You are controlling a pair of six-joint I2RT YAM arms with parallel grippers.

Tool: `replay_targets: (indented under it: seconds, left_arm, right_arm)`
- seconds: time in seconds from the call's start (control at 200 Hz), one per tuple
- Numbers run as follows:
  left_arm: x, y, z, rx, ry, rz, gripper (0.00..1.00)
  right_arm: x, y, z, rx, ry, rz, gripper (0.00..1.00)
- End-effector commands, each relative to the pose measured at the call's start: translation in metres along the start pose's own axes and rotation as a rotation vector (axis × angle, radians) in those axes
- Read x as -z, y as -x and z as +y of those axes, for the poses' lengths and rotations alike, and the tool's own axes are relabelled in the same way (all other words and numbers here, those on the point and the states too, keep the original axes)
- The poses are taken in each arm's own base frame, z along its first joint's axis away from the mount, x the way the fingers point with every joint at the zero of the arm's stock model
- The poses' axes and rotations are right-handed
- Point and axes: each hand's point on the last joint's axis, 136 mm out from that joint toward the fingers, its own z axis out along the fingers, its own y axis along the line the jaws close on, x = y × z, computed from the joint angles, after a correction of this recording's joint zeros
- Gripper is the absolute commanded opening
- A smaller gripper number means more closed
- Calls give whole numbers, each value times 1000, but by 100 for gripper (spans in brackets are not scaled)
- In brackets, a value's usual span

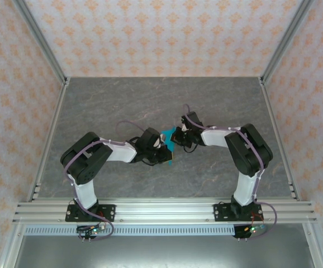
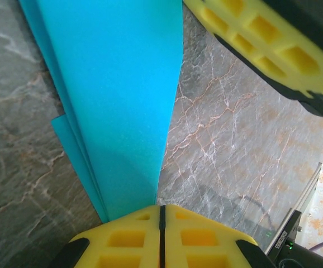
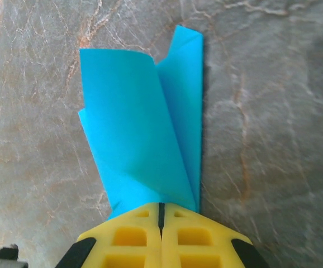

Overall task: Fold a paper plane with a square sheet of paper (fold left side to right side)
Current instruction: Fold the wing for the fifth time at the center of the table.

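— Yellow-padded left claw (image 2: 161,215): state?
— Pressed together on the narrow end of the folded cyan-blue paper sheet (image 2: 117,100).
— And the right claw (image 3: 161,212)?
— Clamped on the same sheet from the opposite side; loose layers fan out beyond its tips.
— Sheet location?
— Mid-bench, between both claws, over the grey marbled bench (image 1: 150,100). Whether it touches the surface cannot be determined.
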Motion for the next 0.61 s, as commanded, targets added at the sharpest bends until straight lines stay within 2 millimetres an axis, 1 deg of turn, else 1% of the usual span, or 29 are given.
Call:
replay_targets:
  seconds: [0.0, 0.08, 0.175, 0.29, 0.385, 0.6]
  left_arm:
    - [-5, -25, 48, 26, 190, 53, 7]
    - [-6, -27, 50, 13, 220, 59, 6]
    - [-7, -27, 52, 12, 232, 58, 5]
    - [-7, -28, 53, 17, 236, 60, 5]
    - [-7, -28, 53, 16, 237, 62, 5]
    - [-5, -28, 53, 15, 239, 58, 4]
  right_arm:
    - [26, 2, 13, 52, 18, -46, 0]
    - [39, 1, 21, 74, 45, -64, 0]
    - [46, -8, 19, 71, 58, -62, 0]
    - [43, -22, 22, 59, 101, -33, 0]
    - [38, -28, 21, 55, 114, -14, 0]
    - [27, -34, 28, 47, 178, 19, 0]
